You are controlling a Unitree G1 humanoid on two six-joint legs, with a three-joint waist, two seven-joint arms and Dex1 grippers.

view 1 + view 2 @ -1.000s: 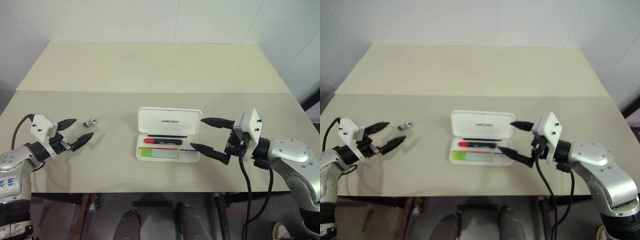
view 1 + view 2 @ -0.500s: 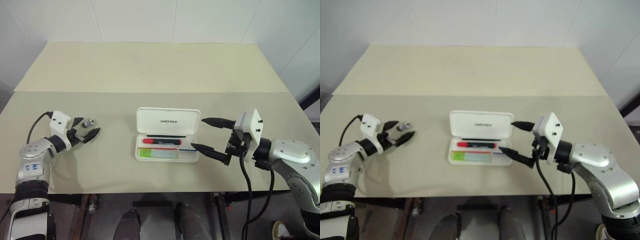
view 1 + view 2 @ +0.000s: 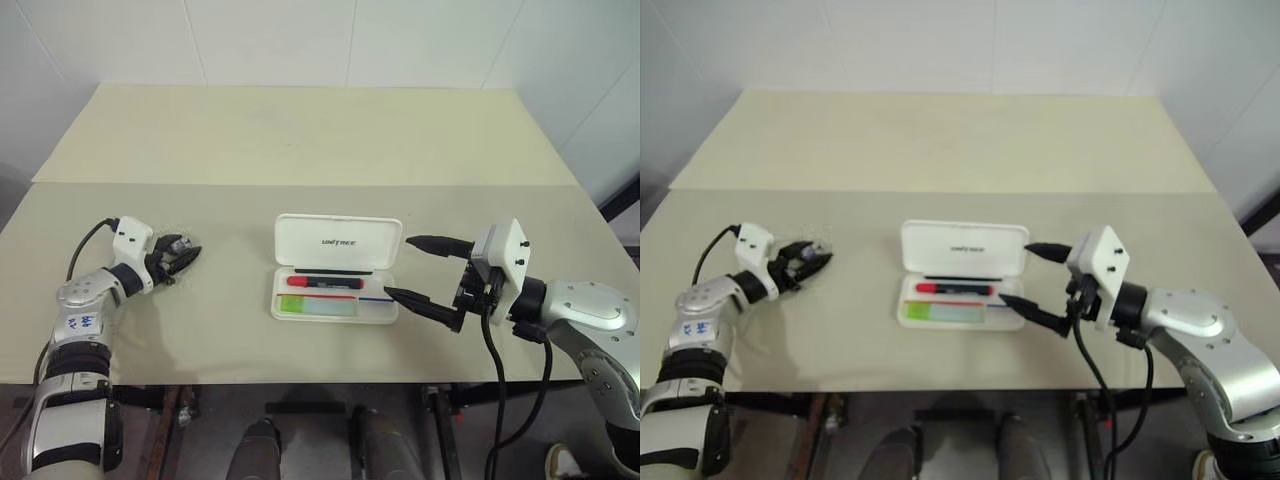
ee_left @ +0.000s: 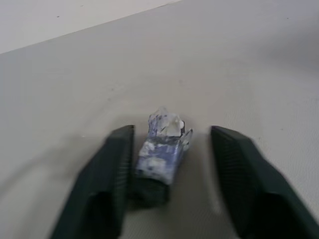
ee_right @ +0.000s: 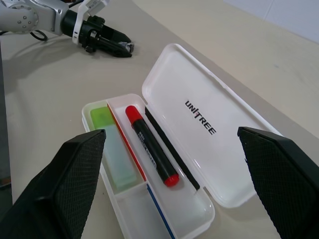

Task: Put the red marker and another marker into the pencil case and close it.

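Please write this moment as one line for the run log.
left end effector: around small bluish object, not clamped | right end effector: open beside pencil case | case: open, red marker inside

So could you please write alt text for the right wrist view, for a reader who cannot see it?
An open white pencil case lies on a beige table, holding a red marker and a light green block. The right claw spreads wide open around it. Farther off, the left claw reaches a small object on the table.

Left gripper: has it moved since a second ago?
Yes. The left gripper has advanced toward the pencil case, and its jaws now straddle the small crumpled object that earlier lay ahead of them.
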